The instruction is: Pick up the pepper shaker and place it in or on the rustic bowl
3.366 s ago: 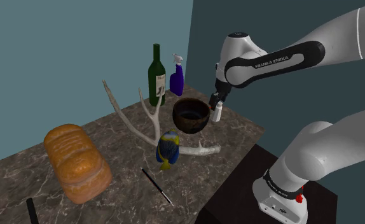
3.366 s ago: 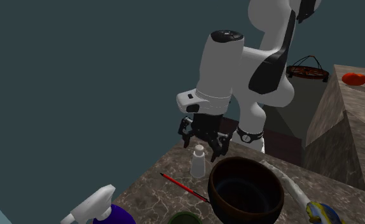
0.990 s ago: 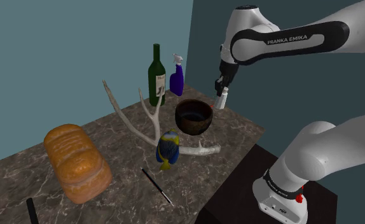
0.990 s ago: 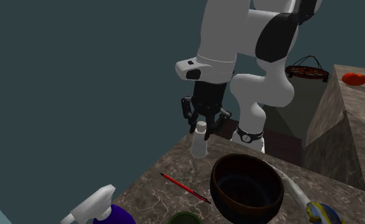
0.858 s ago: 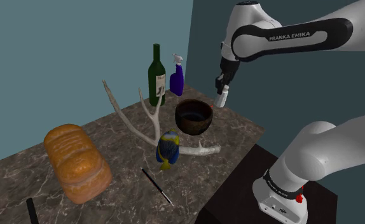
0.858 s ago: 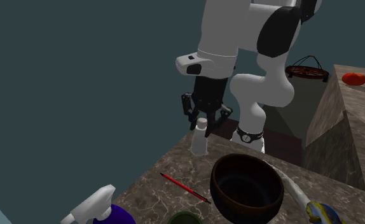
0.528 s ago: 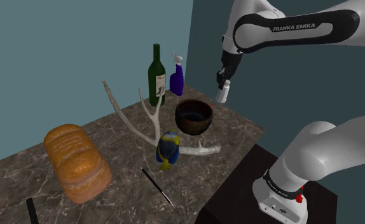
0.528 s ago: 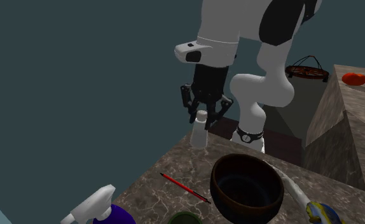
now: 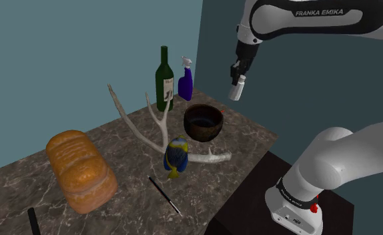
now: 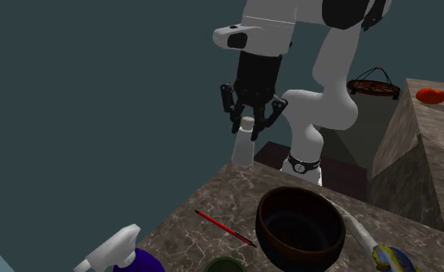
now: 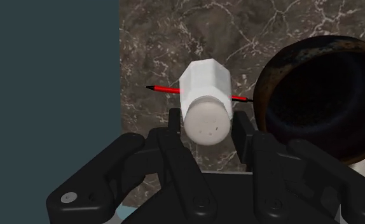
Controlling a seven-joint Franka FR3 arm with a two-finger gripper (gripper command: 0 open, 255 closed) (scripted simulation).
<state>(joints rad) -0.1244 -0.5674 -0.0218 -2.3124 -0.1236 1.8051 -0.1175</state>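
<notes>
The pepper shaker [image 9: 235, 89] is a small white faceted bottle, hanging upright in the air well above the marble counter. My black gripper [image 9: 238, 75] is shut on its neck, as the second exterior view shows for the gripper [image 10: 249, 126] and shaker [image 10: 243, 146]. In the wrist view the shaker [image 11: 205, 98] sits clasped between both fingers, and my gripper [image 11: 206, 125] looks down past it. The rustic bowl [image 9: 203, 122] is dark brown, round and empty; it stands on the counter below the shaker and toward the shoulder view's left. The bowl [image 10: 300, 228] also lies beside the gripper [image 11: 321, 95].
A red pencil [image 10: 224, 228] lies on the counter beside the bowl. A pale antler [image 9: 153, 127], a green wine bottle [image 9: 164, 79], a blue spray bottle [image 9: 185, 80], a blue-yellow fish figure [image 9: 176, 156], a bread loaf [image 9: 81, 170] and a black pen [image 9: 165, 194] share the counter [image 9: 130, 180].
The arm has lifted the shaker straight up from the counter, away from the bowl's rim level. The grip has shut on it.
</notes>
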